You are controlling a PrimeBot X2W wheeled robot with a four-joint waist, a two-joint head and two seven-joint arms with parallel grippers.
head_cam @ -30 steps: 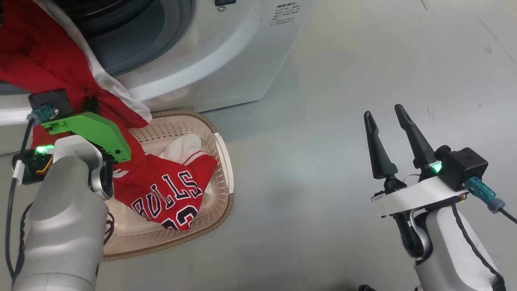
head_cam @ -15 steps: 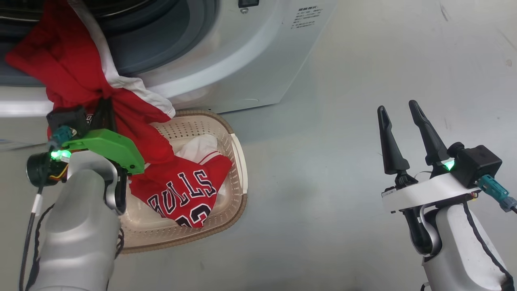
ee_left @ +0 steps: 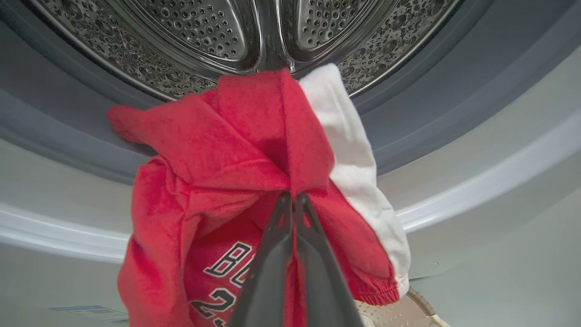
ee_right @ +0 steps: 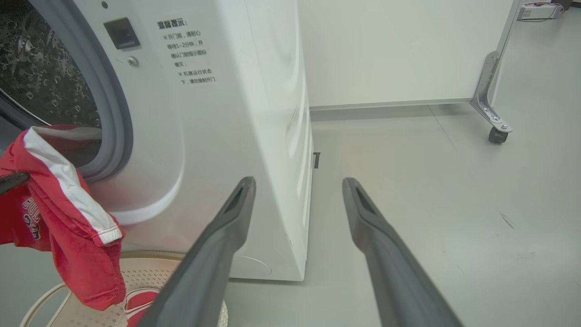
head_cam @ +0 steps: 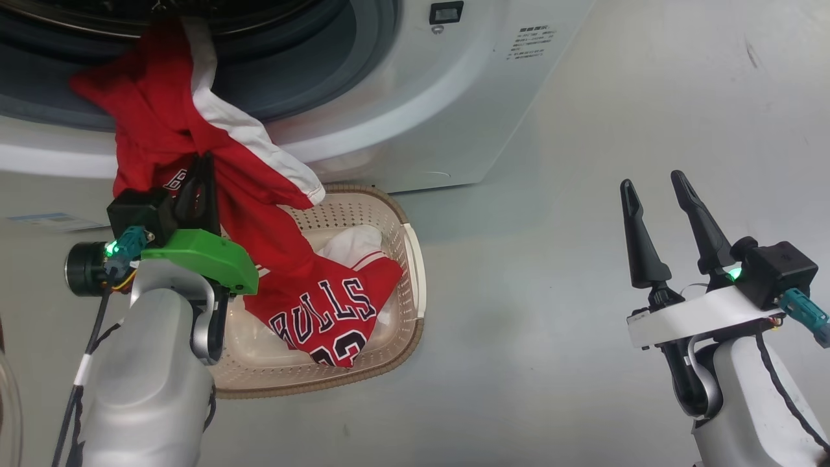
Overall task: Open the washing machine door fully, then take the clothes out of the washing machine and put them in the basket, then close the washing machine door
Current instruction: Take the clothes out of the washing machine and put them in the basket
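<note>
Forearm raised toward the washing machine [head_cam: 402, 130], your left tool [ee_left: 292, 198] clamps the red shorts [head_cam: 162, 123] above the basket [head_cam: 410, 259]; your right tool [head_cam: 652, 185] stands upright, fingers apart, over the floor [head_cam: 551, 324].

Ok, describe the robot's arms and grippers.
Both forearms are pale grey shells trailing black cables. The left gripper has two long dark fingers on a green wrist plate; the right gripper has the same on a white plate. Each carries a black camera block with teal plug.
</note>
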